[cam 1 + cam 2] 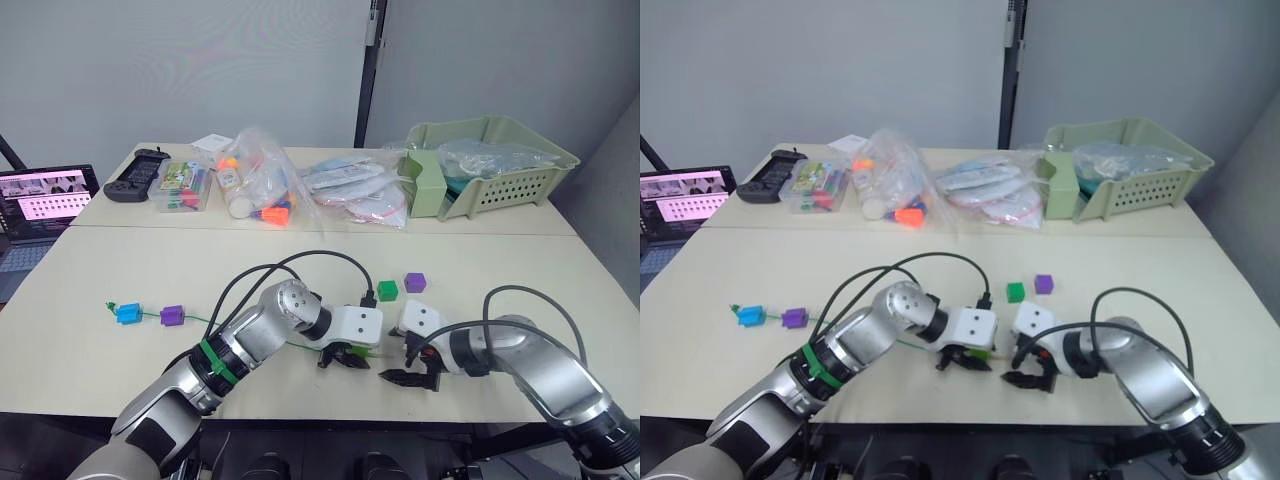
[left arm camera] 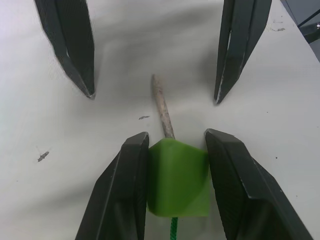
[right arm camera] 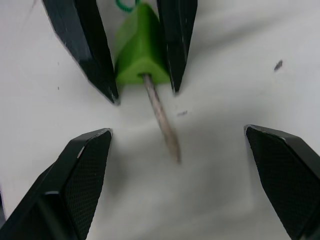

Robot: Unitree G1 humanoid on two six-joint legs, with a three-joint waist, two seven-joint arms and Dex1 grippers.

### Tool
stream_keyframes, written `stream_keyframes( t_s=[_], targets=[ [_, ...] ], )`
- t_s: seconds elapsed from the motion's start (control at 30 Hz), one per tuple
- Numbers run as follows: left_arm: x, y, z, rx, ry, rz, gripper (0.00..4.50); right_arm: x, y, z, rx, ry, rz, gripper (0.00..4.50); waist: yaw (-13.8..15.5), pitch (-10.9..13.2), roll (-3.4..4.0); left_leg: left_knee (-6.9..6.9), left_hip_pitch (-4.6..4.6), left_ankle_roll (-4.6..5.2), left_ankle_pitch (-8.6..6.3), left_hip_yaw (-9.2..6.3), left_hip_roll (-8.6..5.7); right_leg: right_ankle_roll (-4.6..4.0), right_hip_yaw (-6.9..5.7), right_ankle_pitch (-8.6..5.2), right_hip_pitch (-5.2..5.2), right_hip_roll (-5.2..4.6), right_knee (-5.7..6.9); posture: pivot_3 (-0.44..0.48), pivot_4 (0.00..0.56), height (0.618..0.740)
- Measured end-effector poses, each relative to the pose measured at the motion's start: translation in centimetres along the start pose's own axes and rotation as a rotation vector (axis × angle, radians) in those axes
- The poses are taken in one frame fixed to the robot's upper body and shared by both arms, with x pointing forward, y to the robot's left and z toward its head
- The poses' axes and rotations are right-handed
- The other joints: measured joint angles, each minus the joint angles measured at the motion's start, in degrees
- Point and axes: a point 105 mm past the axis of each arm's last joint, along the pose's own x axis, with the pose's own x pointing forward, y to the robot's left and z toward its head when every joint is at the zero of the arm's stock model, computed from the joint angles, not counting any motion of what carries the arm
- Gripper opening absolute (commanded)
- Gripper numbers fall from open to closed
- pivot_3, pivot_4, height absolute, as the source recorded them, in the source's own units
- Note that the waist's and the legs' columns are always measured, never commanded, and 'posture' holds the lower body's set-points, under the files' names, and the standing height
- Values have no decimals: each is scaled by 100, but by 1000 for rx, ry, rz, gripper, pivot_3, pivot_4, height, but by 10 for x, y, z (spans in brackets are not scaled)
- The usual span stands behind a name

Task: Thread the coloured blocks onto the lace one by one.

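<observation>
A lime green block (image 2: 177,182) sits threaded on the lace, and my left gripper (image 1: 345,360) is shut on it near the table's front edge. The lace's stiff pale tip (image 2: 162,107) sticks out of the block toward my right gripper (image 1: 395,378). That gripper stands open, facing the left one, with the tip (image 3: 162,122) lying between its fingers and untouched. The green lace (image 1: 148,315) runs left across the table through a purple block (image 1: 172,316) and a blue block (image 1: 127,313). A dark green block (image 1: 388,290) and another purple block (image 1: 415,282) lie loose just behind the grippers.
Along the back of the table lie a black controller (image 1: 135,175), a clear box of small items (image 1: 185,188), several plastic bags (image 1: 260,185) and a green basket (image 1: 500,165). A laptop (image 1: 40,200) stands at the far left. Black cables loop over both arms.
</observation>
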Motion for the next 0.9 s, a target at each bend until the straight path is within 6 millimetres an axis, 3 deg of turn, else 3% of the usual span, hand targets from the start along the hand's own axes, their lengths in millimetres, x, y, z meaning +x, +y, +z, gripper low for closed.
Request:
stream_keyframes(
  t_s=[0.4, 0.67, 0.9],
  targets=[
    [-1, 0, -1, -3, 2, 1, 1262, 3, 3, -2, -29, -9, 44, 23, -4, -1, 1, 0, 3, 0, 0, 0, 1, 0, 1, 0, 1, 1, 1, 0, 150, 740],
    [-8, 1, -7, -17, 11, 16, 1258, 3, 3, -1, -45, -12, 56, 0, -30, -1, 0, 0, 5, 0, 0, -1, 6, -1, 1, 0, 1, 5, 2, 0, 150, 740],
    [-39, -4, -33, -29, 75, 55, 1256, 3, -1, 4, -66, -5, 44, 0, -236, -1, -1, -23, 20, 0, 0, -4, 46, -14, 13, 3, -5, 36, 5, 0, 150, 740]
  ],
)
